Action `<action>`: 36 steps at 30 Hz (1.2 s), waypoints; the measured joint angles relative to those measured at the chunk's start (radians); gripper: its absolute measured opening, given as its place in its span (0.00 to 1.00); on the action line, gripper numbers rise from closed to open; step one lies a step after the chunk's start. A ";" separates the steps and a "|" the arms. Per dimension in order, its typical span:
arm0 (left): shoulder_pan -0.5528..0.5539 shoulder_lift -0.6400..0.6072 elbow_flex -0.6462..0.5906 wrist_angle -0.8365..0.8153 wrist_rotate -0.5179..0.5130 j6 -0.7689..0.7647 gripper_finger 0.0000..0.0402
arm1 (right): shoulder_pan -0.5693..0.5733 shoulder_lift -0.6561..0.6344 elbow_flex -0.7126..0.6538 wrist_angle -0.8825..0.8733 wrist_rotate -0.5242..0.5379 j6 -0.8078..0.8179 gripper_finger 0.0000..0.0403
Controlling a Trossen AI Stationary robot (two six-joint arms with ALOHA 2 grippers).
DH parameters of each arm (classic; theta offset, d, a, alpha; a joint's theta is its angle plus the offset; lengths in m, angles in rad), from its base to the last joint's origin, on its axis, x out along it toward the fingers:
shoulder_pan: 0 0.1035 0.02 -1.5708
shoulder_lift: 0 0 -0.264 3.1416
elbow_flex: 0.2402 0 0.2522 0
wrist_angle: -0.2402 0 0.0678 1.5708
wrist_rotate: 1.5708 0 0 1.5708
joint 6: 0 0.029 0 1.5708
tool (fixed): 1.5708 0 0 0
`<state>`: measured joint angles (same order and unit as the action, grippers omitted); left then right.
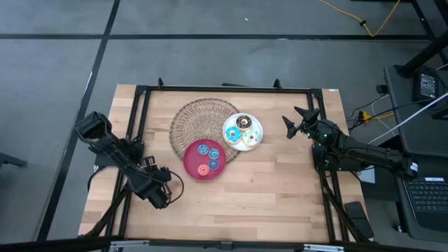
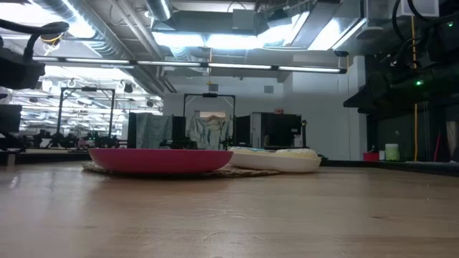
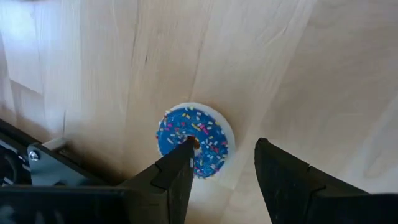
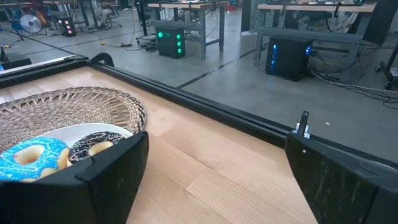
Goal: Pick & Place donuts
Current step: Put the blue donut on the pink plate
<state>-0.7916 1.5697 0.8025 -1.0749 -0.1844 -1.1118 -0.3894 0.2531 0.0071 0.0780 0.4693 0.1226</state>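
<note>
The left claw hangs low over the wooden table with its fingers a little apart, holding nothing, and one finger covers part of a blue sprinkled donut lying flat below it. Farther off, small donuts sit on the red plate and bigger ones on the white plate, both on the wicker mat. The right claw waits wide open and empty beside the white plate

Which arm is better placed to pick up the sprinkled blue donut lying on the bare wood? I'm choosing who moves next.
Left. The left pincer hangs open right over the blue donut; the right pincer waits open, beside the white plate.
</note>
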 joint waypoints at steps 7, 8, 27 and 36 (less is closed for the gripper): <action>0.001 0.018 -0.031 0.038 0.029 -0.002 0.40 | 0.000 0.000 0.000 0.000 0.000 0.000 0.93; 0.001 0.018 -0.034 0.044 0.027 -0.008 0.40 | 0.000 0.000 0.000 0.000 0.000 0.000 0.93; 0.001 0.016 -0.044 0.077 0.043 -0.003 0.20 | 0.000 0.000 0.000 0.000 0.000 0.000 0.93; 0.001 0.017 -0.031 0.070 0.045 0.012 0.05 | 0.000 0.000 0.000 0.000 0.000 0.000 0.93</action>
<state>-0.7902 1.5867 0.7710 -1.0050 -0.1394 -1.1001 -0.3896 0.2530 0.0071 0.0778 0.4690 0.1226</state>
